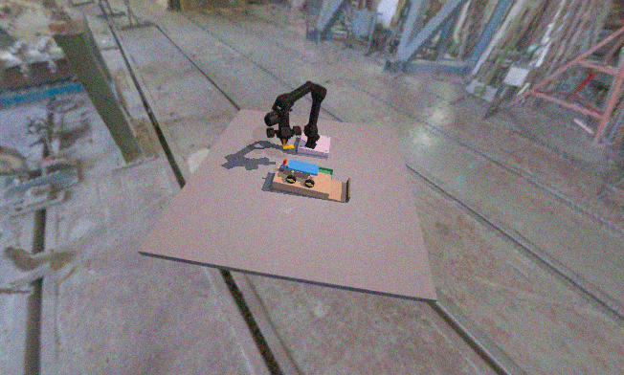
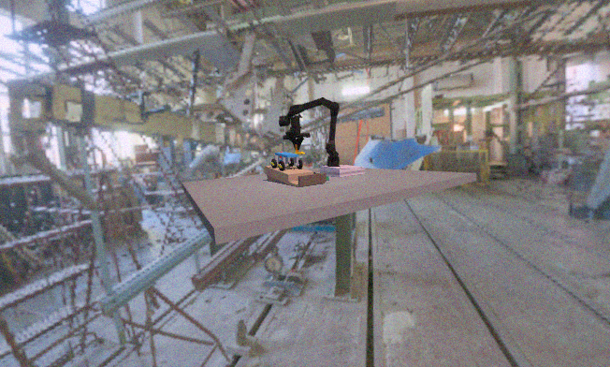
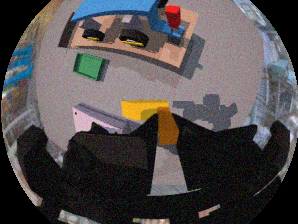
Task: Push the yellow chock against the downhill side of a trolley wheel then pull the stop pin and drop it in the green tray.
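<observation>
Pincer (image 1: 284, 140) (image 2: 297, 145) (image 3: 164, 116) gripping chock (image 1: 288, 146) (image 2: 299, 153) (image 3: 145, 109), trolley (image 1: 303, 167) (image 2: 287, 154) (image 3: 117, 10) near pale block (image 1: 314, 152) (image 2: 343, 171) (image 3: 97, 120)

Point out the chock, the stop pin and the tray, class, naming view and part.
Chock (image 1: 289, 146) (image 2: 300, 153) (image 3: 135, 108): top, exterior, wrist; yellow body.
Stop pin (image 1: 284, 162) (image 3: 173, 16): top, wrist; red head.
Tray (image 1: 326, 169) (image 2: 327, 178) (image 3: 90, 67): top, exterior, wrist; green wall, green side, inner bottom.
</observation>
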`<control>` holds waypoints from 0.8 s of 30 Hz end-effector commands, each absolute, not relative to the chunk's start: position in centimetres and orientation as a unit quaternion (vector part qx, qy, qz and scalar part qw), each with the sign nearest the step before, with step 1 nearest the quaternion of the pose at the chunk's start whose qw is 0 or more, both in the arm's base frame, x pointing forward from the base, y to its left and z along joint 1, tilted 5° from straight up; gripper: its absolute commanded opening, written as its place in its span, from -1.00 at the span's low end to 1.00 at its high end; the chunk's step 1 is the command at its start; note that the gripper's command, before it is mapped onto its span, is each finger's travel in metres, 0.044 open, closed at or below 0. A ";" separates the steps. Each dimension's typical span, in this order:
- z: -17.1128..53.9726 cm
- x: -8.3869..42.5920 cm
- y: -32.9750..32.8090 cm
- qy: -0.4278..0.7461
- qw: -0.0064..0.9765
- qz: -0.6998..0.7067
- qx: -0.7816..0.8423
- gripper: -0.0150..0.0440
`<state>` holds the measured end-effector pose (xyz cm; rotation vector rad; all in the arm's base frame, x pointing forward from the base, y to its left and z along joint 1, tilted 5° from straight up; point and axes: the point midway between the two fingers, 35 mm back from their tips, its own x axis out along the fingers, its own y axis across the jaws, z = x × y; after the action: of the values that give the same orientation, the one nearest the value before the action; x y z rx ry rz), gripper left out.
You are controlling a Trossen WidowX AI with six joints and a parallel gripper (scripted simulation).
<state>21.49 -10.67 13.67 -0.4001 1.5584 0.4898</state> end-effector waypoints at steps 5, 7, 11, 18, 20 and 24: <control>13.7 21.4 -10.7 0.655 0.634 0.311 -0.269 -0.49; 13.7 21.4 -10.7 0.644 0.625 0.333 -0.290 -0.49; 13.7 21.4 -10.7 0.620 0.603 0.376 -0.332 -0.49; 13.7 21.4 -10.7 0.569 0.558 0.449 -0.404 -0.49; 13.7 21.4 -10.7 0.553 0.543 0.469 -0.423 -0.49; 13.7 21.4 -10.7 0.519 0.512 0.506 -0.460 -0.49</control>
<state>21.49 -10.66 13.66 -1.0194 1.2992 1.1288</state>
